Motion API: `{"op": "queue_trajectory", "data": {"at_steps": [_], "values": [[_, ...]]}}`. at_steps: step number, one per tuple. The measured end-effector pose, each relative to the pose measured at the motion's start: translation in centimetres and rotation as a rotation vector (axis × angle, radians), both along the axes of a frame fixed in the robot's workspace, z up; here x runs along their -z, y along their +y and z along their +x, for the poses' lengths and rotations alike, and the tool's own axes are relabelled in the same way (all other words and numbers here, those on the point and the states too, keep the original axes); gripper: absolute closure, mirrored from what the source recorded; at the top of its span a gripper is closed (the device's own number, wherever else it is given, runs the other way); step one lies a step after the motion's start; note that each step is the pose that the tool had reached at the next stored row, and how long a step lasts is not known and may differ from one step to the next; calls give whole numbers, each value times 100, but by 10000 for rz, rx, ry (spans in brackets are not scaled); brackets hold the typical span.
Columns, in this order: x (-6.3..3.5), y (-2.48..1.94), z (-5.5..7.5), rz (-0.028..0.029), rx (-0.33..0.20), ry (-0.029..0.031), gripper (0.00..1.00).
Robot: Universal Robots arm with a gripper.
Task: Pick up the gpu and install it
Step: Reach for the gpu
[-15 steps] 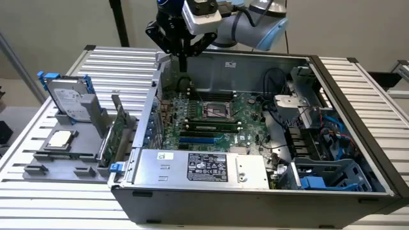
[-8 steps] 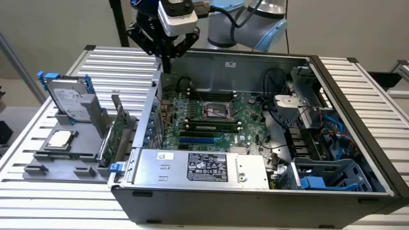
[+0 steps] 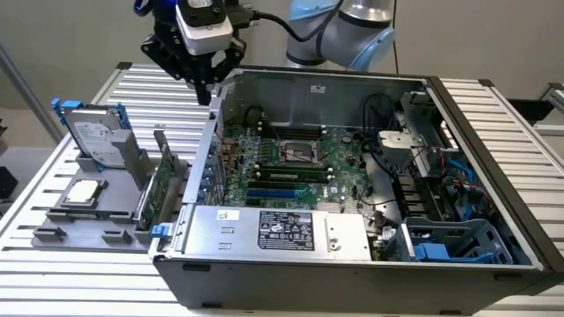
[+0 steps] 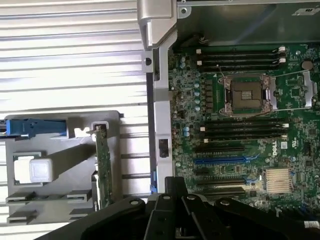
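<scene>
The gpu [image 3: 161, 181] stands on edge in a grey holder [image 3: 79, 228] on the exterior view's left, just outside the open computer case [image 3: 317, 92]. Its green board and silver end bracket show. In the wrist view the gpu [image 4: 103, 167] appears as a thin green strip in the holder [image 4: 60, 150]. My gripper [image 3: 205, 96] hangs high over the case's wall nearest the holder, well above and behind the gpu. Its fingers meet at a point, shut on nothing. In the wrist view my gripper [image 4: 175, 187] is over that wall, beside the motherboard [image 4: 240, 125].
A silver hard drive with blue rails [image 3: 92, 139] and a small square CPU chip [image 3: 82, 191] share the holder. Inside the case lie the motherboard [image 3: 291, 165], a blue slot [image 3: 277, 195], a power supply [image 3: 282, 228] and cables. Everything rests on a slatted metal table [image 3: 150, 86].
</scene>
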State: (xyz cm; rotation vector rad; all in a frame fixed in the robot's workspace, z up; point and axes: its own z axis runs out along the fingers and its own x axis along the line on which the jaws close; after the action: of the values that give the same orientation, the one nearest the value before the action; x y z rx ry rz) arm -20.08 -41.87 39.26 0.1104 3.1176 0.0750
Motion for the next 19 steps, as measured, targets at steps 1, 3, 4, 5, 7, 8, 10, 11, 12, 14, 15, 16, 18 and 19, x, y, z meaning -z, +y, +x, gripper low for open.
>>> {"op": "queue_trajectory", "data": {"at_steps": [1, 3, 4, 5, 7, 8, 10, 11, 12, 14, 15, 16, 18, 19], "values": [[0, -16, -45, 0, 0, 0, 100], [0, -49, -135, -1, 0, -1, 100], [0, -65, -180, -2, -1, -1, 100], [0, -81, -226, -5, -1, 0, 100], [1, -110, -307, -10, 0, -1, 100], [1, -123, -342, -14, 0, 0, 100], [6, -152, -417, -19, -1, 0, 100], [10, -164, -450, -20, -1, -1, 100], [16, -176, -483, -21, -1, -1, 100], [28, -197, -549, -25, 0, 0, 100], [35, -208, -583, -25, -1, 0, 100], [43, -218, -618, -26, 0, -1, 100], [58, -238, -687, -29, 0, 0, 100], [67, -248, -724, -29, 0, 0, 100]]}}
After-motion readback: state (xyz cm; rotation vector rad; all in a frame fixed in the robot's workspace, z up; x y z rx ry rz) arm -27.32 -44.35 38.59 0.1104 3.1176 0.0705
